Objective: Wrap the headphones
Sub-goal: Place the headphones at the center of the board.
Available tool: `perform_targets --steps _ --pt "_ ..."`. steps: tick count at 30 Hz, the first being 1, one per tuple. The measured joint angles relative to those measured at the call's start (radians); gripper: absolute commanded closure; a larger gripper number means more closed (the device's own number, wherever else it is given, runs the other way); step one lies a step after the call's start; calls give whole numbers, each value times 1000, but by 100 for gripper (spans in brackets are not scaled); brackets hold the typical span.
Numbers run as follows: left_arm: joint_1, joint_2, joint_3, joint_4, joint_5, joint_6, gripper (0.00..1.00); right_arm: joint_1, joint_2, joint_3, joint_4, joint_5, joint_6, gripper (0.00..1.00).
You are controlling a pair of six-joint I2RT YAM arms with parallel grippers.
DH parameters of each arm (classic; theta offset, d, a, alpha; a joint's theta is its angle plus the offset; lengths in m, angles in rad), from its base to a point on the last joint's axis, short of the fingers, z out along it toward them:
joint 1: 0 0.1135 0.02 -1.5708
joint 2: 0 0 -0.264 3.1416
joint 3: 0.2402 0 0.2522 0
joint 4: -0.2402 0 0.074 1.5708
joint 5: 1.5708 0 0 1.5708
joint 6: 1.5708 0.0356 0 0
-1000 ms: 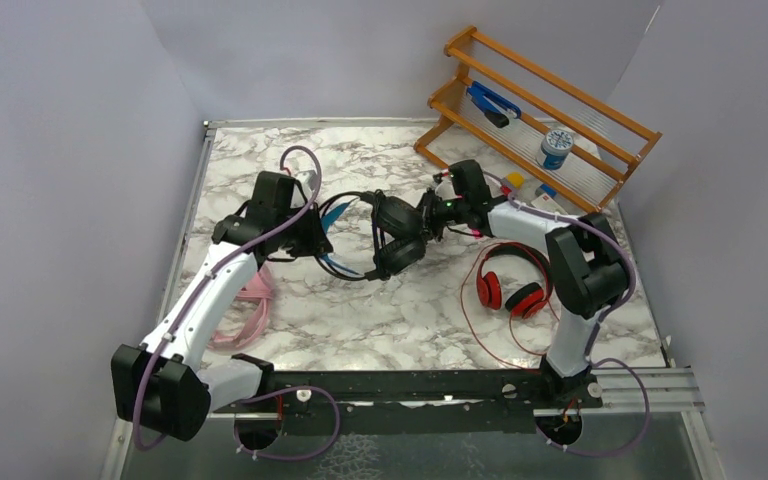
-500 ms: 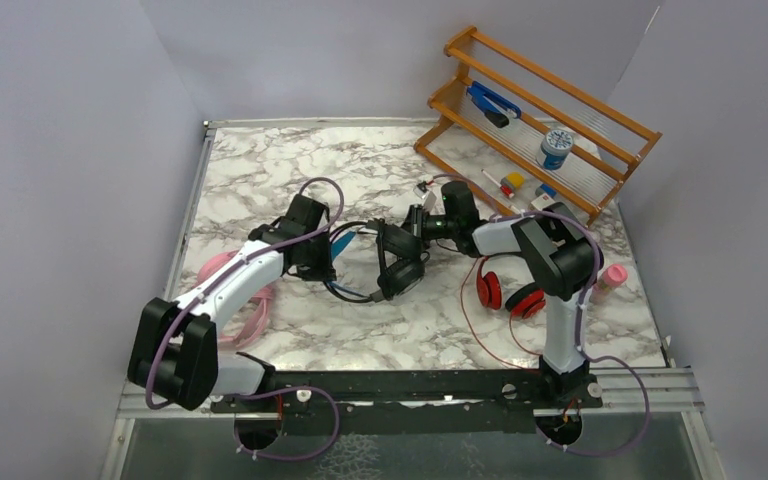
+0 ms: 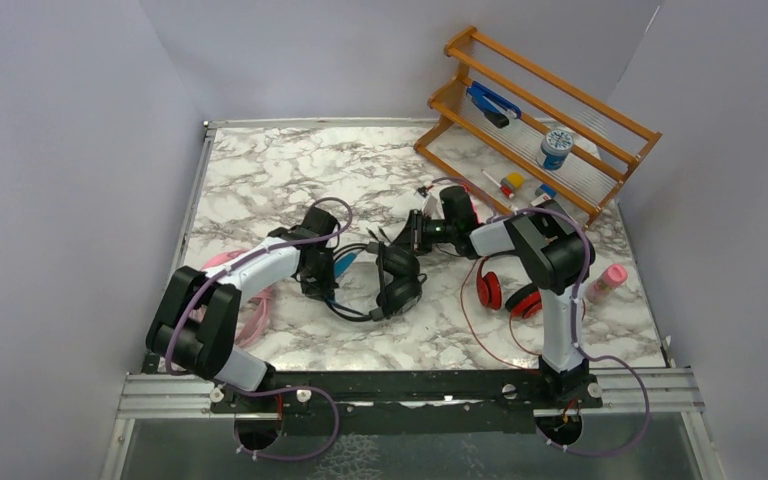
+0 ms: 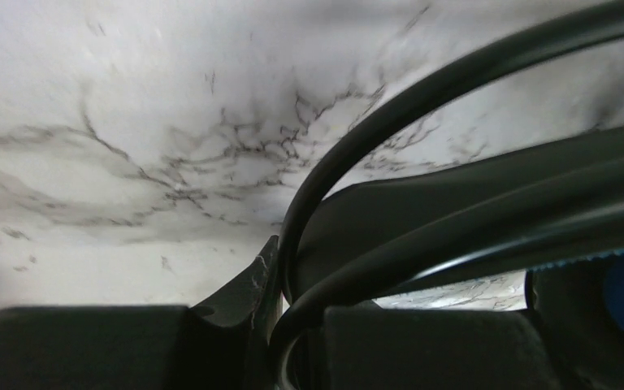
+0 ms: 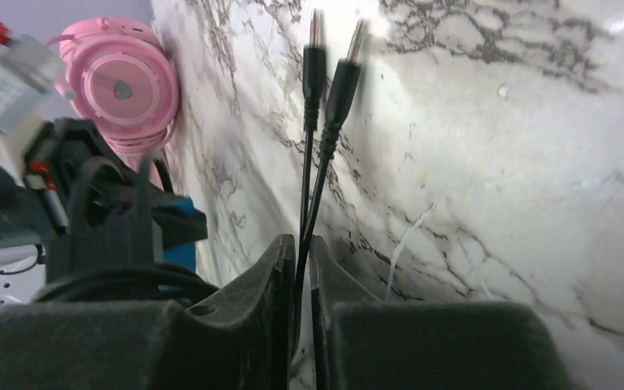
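The pink headset (image 3: pixel 218 264) lies on the tabletop (image 3: pixel 260 180) at far left (partly under the left arm). The left hand (image 4: pixel 286 321) is clamped on the black headset's (image 3: pixel 398 282) headband at mid-tabletop. The right hand (image 5: pixel 299 248) pinches the cable near its plugs (image 5: pixel 333 65). The red headset (image 3: pixel 505 290) lies right.

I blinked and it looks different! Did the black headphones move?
Yes. The black headphones moved toward the near edge of the table, away from the wooden rack, while the red headphones stayed where they were.
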Motion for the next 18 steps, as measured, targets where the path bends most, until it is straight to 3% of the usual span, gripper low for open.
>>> perform_targets --steps 8,18 --pt "-27 42 -8 -47 11 3 100 -3 17 82 -101 28 -78 74" --pt "-33 45 -3 -63 -1 -16 98 -3 18 273 -383 106 -221 36"
